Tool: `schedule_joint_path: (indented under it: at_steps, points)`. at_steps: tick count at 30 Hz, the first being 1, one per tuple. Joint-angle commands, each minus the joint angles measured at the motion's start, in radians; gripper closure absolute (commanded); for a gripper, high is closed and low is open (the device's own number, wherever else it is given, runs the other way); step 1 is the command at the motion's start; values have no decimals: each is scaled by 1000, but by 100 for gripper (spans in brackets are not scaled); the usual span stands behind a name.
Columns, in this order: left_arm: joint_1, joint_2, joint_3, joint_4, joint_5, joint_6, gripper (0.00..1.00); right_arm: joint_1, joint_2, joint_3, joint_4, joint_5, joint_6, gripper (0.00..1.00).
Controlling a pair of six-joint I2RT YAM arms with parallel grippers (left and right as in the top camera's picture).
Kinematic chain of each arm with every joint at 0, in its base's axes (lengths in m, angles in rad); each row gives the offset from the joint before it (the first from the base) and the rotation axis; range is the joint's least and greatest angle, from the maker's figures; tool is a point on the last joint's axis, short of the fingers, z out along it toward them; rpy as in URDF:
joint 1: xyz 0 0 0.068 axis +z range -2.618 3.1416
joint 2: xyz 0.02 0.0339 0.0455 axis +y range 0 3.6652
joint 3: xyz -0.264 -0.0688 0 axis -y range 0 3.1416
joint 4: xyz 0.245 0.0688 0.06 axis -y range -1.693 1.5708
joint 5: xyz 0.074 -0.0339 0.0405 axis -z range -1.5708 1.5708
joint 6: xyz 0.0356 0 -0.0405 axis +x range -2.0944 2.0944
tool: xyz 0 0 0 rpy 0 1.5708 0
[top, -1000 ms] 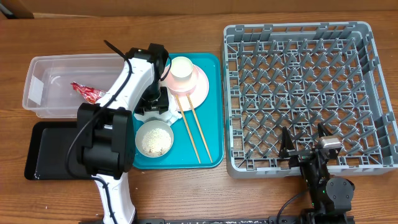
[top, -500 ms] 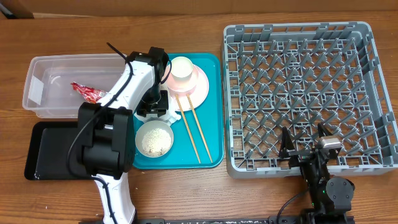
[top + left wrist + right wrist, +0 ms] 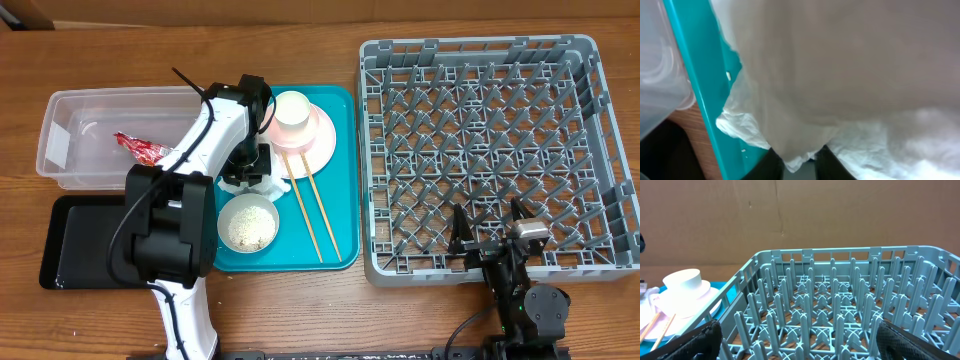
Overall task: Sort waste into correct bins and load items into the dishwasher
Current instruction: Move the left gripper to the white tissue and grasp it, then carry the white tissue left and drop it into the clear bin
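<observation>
- L claw point(image 3: 799, 161): partly open around a fold of napkin point(image 3: 755, 125). The paper runs down between both dark fingertips point(image 3: 774, 164).
- Napkin x1: crumpled and white, on the teal tray point(image 3: 340, 215) near its left edge, under the L wrist.
- R claw point(image 3: 797, 327): released, fingers wide apart and nothing between them. It sits at the desk's near-right edge, facing into the rack point(image 3: 480, 150).
- Rack x1: grey, on the desk's right side, pegs upright. No items seen in it.
- Tub point(image 3: 70, 170) x1: clear, at the desk's far-left.
- Red packet point(image 3: 140, 148) x1: lies inside the tub, toward its right end.
- Black tray point(image 3: 75, 255) x1: at the desk's near-left, just in front of the tub.
- Plate point(image 3: 325, 150) x1: pink, at the teal tray's far edge.
- Cup point(image 3: 292, 115) x1: white, stands on the plate.
- Chopsticks point(image 3: 315, 215) x2: side by side, tips on the plate, running toward the teal tray's near edge.
- Bowl point(image 3: 272, 212) x1 in view: near-left part of the teal tray, just in front of the napkin.
- Grains point(image 3: 245, 230): a heap inside the bowl. Too small to count.
</observation>
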Motion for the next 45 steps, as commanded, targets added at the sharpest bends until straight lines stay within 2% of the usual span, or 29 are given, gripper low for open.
schedule_joint_path:
  at_steps: [1,2,4,5,8,18,21,25,28,29,30,33,39,45]
  points:
    - [-4,15,-6,0,-17,11,39,-3,-11,-11,5,1,-4,0]
    - [-4,15,-6,1,-18,11,0,-3,-11,-11,5,1,-4,0]
    - [-4,15,-6,2,-21,11,0,-3,-11,-11,5,1,-4,0]
    - [-4,15,-6,4,-20,11,6,-3,-11,-11,5,1,-4,0]
    - [-4,15,-6,7,-20,11,11,-3,-11,-11,5,1,-4,0]
    - [-6,15,-56,64,-13,11,11,-3,-11,-11,5,1,-4,0]
    - [-6,15,-79,86,-13,13,17,-3,-11,-11,5,1,-4,0]
    - [-6,15,-80,86,-13,30,32,-3,-11,-11,5,1,-4,0]
    - [-6,15,-80,85,-13,37,47,-3,-11,-11,5,1,-4,0]
    - [-6,15,-80,85,-13,37,54,-3,-11,-11,5,1,-4,0]
    - [-6,15,-76,84,-13,37,70,-3,-11,-11,5,1,-4,0]
    - [-3,15,-54,75,-13,45,96,-3,-11,-11,5,1,-4,0]
    - [-3,15,66,-3,-13,45,96,-3,-11,-11,5,1,-4,0]
    - [-2,15,320,-171,-13,44,96,-3,-11,-11,5,1,-4,0]
